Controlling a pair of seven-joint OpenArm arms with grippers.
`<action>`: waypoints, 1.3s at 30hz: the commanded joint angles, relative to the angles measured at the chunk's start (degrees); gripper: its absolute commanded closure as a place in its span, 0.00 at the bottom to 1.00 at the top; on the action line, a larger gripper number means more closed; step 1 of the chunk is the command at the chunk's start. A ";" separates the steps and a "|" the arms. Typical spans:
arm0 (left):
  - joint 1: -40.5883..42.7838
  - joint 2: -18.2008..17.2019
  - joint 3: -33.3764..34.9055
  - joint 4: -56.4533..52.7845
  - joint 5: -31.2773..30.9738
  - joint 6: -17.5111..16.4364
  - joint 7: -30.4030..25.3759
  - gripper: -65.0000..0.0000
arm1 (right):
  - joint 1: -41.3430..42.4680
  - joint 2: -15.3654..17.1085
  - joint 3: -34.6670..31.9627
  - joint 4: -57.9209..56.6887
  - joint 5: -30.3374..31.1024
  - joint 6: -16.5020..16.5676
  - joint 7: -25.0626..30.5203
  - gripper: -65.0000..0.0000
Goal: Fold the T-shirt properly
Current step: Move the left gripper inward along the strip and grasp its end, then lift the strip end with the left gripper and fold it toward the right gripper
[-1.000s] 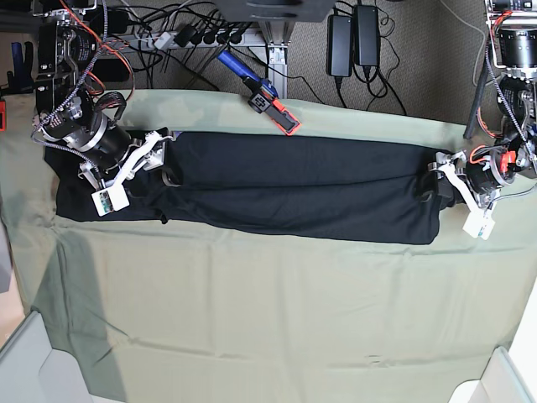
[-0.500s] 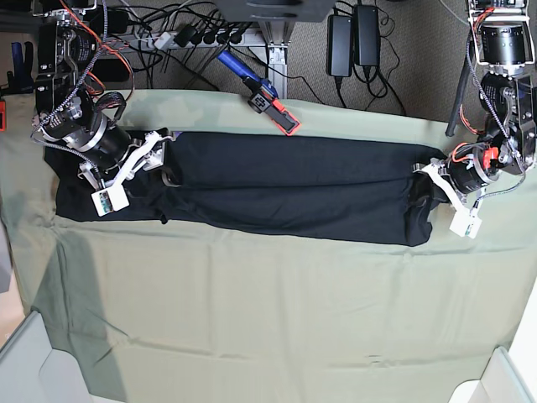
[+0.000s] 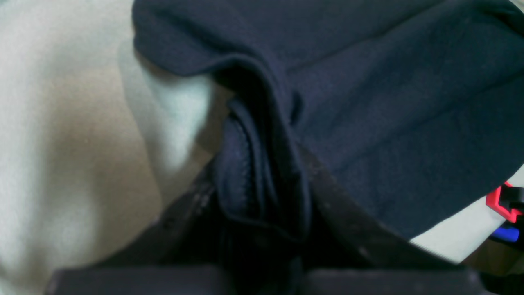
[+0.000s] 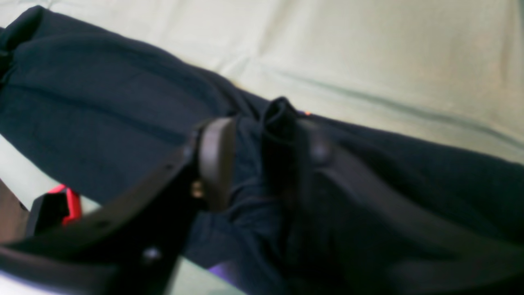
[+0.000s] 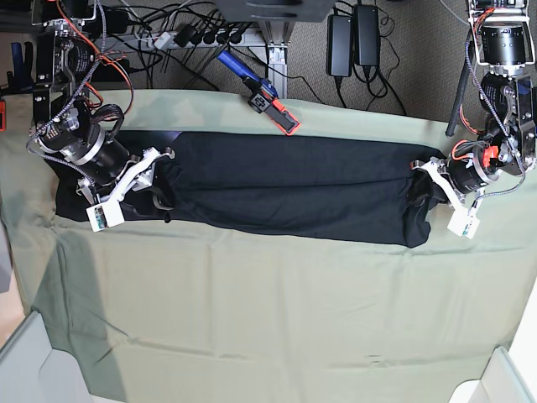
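No text, label, brand, number or sign can be read in any of the three views.

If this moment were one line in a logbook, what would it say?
T-shirt: long band on green cloth | left gripper: shut on one end | right gripper: jaws astride other end

T-shirt (image 5: 294, 189): matt black soft knit cloth. Table cover (image 5: 277, 311): matt pale green woven cloth, lightly creased.

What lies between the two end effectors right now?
In the base view, only the T-shirt spans the stretch from the left end effector to the right end effector, folded into a long band on the green cloth.
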 commanded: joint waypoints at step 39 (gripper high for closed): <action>1.70 13.68 15.08 26.56 11.15 -0.37 -0.92 1.00 | 5.27 -4.85 6.27 1.42 1.73 3.93 0.48 1.00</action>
